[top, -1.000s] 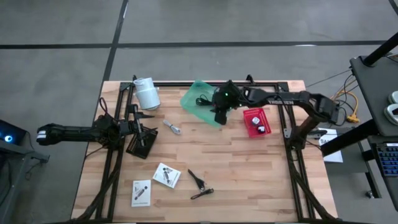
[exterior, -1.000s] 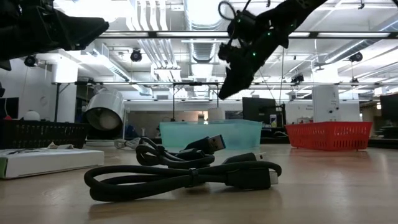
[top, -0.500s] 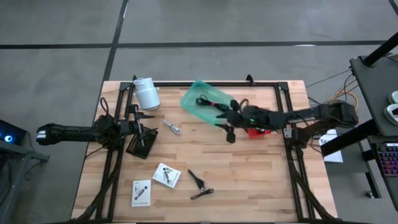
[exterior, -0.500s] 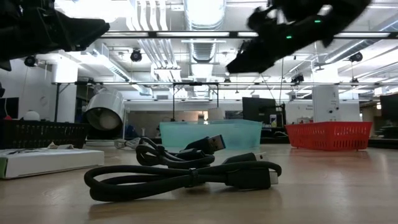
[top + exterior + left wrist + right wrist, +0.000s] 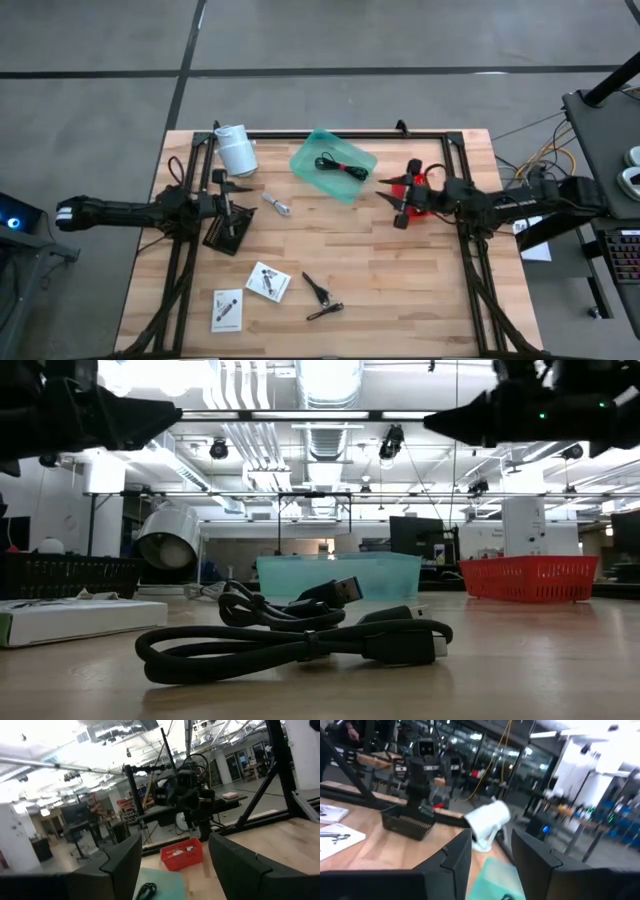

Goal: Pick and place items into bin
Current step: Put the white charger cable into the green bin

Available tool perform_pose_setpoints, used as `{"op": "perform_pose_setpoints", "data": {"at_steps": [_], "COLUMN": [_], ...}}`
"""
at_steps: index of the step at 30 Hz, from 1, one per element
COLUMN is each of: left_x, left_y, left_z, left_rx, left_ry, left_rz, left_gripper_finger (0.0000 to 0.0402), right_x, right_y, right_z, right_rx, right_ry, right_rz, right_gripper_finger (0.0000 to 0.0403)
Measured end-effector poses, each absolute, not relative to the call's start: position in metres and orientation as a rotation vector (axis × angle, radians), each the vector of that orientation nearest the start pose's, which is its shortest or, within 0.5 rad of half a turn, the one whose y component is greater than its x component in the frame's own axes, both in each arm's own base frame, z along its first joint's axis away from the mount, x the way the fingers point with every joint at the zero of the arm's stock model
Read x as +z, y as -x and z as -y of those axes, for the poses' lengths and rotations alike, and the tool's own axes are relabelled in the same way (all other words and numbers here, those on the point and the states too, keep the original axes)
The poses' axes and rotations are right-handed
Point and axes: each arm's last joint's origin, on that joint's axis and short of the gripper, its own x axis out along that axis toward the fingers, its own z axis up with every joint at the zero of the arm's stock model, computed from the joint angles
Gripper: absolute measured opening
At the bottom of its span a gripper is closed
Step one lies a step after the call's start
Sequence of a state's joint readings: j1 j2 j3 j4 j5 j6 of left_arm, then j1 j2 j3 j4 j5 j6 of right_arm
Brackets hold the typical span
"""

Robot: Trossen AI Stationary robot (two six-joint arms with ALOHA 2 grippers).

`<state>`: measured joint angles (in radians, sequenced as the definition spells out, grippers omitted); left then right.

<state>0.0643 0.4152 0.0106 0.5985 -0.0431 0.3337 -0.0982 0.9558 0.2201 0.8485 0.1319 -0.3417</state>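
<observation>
Left gripper out over the table's left side, above a flat black pad, fingers about half open with nothing between them. Just behind it, a white cylinder lying near the far left corner of the wooden table. On the near left, two white packets flat on the wood, apart from each other. Between pad and bin, a pale bundled cable lying loose. Nearer the front edge, two bundled black cables side by side. Close before the low camera, one of them stretched across the wood, the other coiled right behind it.

Toward the far middle, the teal bin resting at an angle on the table, a thin black cable coiled inside it. Right of the bin, the right gripper raised above the table, hanging beside the red basket and well clear of the bin; fingers parted about a quarter of the way, nothing between them. Small pale things in the basket, too small to tell.
</observation>
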Motion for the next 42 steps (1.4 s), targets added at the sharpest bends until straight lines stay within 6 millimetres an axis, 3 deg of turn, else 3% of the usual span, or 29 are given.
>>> {"op": "perform_pose_setpoints", "data": {"at_steps": [5,10,17,20,26,34,42], "left_x": [0.19,0.196,0.193,0.201,0.197,0.181,0.159], "left_y": [-0.129,-0.148,-0.187,-0.204,-0.23,-0.249,-0.255], "left_z": [-0.012,-0.013,-0.017,-0.018,-0.021,-0.03,-0.037], "left_rx": [0.196,0.201,0.18,0.186,0.182,0.259,0.221], "left_ry": [-0.263,-0.264,-0.195,-0.188,-0.204,-0.256,-0.321], "left_rz": [0.123,0.007,-0.466,-0.583,-0.809,-1.028,-1.175], "left_gripper_finger": [0.0215,0.0215,0.0215,0.0215,0.0215,0.0215,0.0215], "right_x": [0.209,0.211,0.212,0.213,0.212,0.211,0.211], "right_y": [-0.172,-0.17,-0.172,-0.172,-0.173,-0.173,-0.173], "right_z": [0.021,0.021,0.021,0.021,0.023,0.025,0.025], "right_rx": [-0.263,-0.266,-0.269,-0.27,-0.276,-0.289,-0.29], "right_ry": [0.412,0.424,0.484,0.488,0.497,0.504,0.505], "right_rz": [0.114,0.123,0.112,0.115,0.104,0.097,0.093], "right_gripper_finger": [0.0122,0.0125,0.0117,0.0113,0.0106,0.0107,0.01]}}
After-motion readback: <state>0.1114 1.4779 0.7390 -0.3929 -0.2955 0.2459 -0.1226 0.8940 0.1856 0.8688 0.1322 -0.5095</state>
